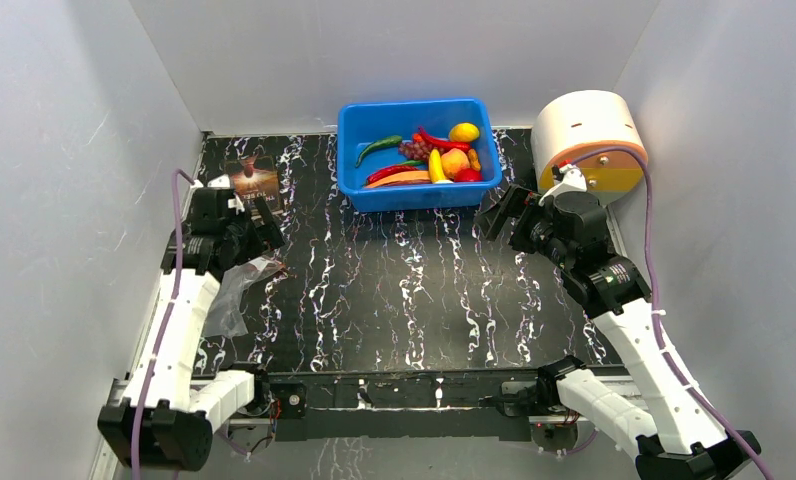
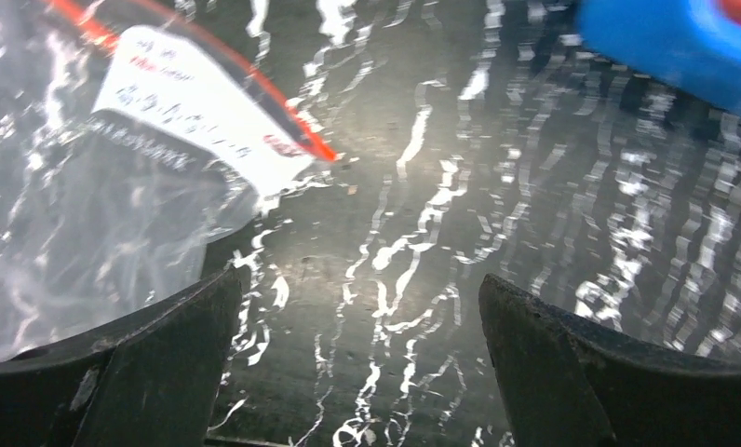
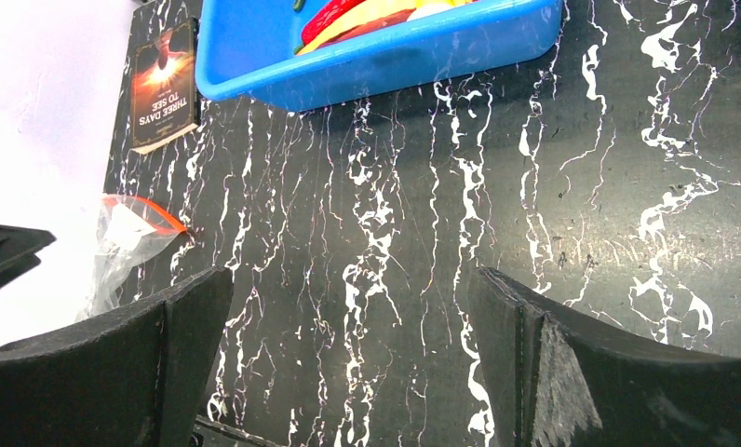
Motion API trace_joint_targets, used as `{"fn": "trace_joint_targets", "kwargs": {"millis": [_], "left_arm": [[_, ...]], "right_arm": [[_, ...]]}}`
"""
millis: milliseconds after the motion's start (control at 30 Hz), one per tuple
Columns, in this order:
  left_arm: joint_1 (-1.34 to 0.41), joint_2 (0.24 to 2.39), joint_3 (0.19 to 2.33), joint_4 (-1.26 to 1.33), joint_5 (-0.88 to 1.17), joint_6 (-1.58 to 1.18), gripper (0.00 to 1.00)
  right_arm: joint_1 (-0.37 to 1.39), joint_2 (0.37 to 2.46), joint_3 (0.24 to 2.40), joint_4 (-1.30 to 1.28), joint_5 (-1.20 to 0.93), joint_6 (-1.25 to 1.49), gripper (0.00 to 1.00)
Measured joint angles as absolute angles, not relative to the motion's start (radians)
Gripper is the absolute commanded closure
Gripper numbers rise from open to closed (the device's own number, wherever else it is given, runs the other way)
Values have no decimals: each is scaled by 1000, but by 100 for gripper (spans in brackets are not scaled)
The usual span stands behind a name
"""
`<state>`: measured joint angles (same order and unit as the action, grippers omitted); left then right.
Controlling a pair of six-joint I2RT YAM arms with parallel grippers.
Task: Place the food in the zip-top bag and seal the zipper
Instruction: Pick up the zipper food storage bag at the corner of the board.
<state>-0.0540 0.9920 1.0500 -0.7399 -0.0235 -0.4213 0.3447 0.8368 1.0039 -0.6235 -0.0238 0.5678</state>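
Top: high, rear, wide. Wrists: low, downward; all share zip-top bag (image 3: 125, 242).

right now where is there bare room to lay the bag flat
Widest bare patch: the middle of the black marbled tabletop, between the blue plastic tub behind, the clear crinkly zip-top bag on the left and the right tool. Crowded: the left side, with bag, brown printed card and left tool.

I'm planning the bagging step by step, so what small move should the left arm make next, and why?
Probably slide the left gripper sideways over the mouth of the zip-top bag. Its jaws stand open over bare table, the zipper lies just off to one side, and the food sits in the blue tub.
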Motion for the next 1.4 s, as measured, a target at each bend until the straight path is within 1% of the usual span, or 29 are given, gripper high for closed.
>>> {"fn": "trace_joint_targets", "kwargs": {"millis": [167, 367, 467, 567, 767, 800, 833, 867, 933, 967, 1000, 1067, 1133, 1233, 1400], "left_arm": [[-54, 1135, 1048, -799, -183, -477, 3], [-54, 1217, 989, -817, -263, -515, 5], [-54, 1243, 968, -810, -295, -522, 11], [-54, 1287, 960, -799, -344, -524, 12], [-54, 1375, 953, -771, -440, -517, 17], [-54, 1384, 953, -765, -450, -513, 20], [-54, 1396, 953, -759, -459, -510, 26], [-54, 1407, 953, -757, -463, -508, 34], [-54, 1429, 953, -754, -460, -497, 59], [-54, 1440, 953, -752, -455, -495, 70], [-54, 1449, 953, -748, -445, -488, 77], [-54, 1453, 953, -742, -415, -475, 89], [-54, 1450, 953, -736, -376, -461, 95], [-54, 1436, 955, -736, -286, -438, 100], [-54, 1345, 978, -725, -86, -399, 100]], "right_arm": [[345, 837, 998, -616, -22, 574, 3], [344, 842, 971, -601, -27, 579, 4], [344, 849, 970, -599, -33, 579, 4], [344, 853, 970, -599, -38, 582, 5], [344, 855, 970, -597, -50, 598, 5], [344, 855, 970, -596, -52, 601, 5], [344, 858, 970, -595, -53, 604, 6], [344, 861, 970, -594, -54, 605, 6], [344, 868, 970, -594, -56, 605, 6], [344, 874, 971, -594, -57, 607, 6], [344, 881, 971, -594, -59, 608, 6], [344, 896, 974, -594, -64, 609, 6], [344, 912, 985, -594, -72, 611, 6], [344, 927, 1005, -594, -74, 614, 6], [344, 931, 1018, -591, -83, 630, 8]]}}
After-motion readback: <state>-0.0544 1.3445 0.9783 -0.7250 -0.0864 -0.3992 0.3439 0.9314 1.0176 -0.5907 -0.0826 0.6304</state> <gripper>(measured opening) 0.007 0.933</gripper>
